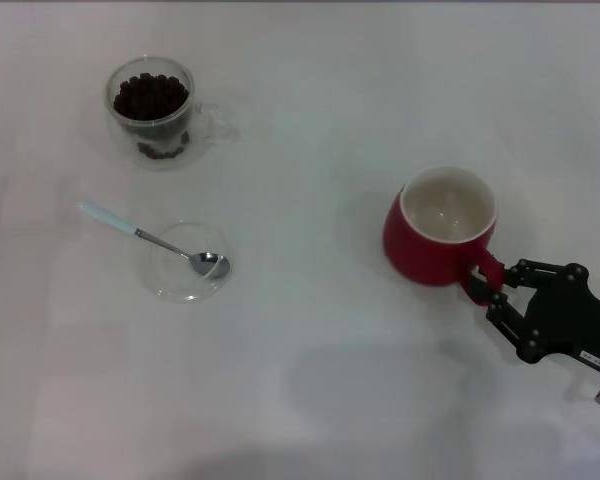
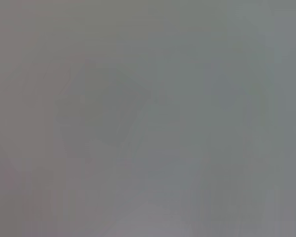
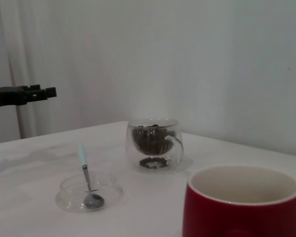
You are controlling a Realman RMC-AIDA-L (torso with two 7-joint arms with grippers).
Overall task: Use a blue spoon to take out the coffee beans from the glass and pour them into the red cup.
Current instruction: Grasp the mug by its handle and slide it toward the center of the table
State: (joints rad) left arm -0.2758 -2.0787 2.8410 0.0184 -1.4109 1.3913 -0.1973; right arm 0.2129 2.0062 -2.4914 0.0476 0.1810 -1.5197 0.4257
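Right hand (image 1: 488, 285) pinching the red cup's (image 1: 435, 240) handle, steadying it for pouring. Blue spoon (image 1: 150, 238) well apart, bowl resting in a glass saucer (image 1: 170, 280); beyond, glass (image 1: 152, 110) holding coffee beans (image 1: 151, 96). Left hand seen only in the right wrist view.

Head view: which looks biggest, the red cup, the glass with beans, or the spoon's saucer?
Largest to smallest in the head view:
1. red cup
2 and 3. glass and clear saucer look about alike across, so I won't rank those two.
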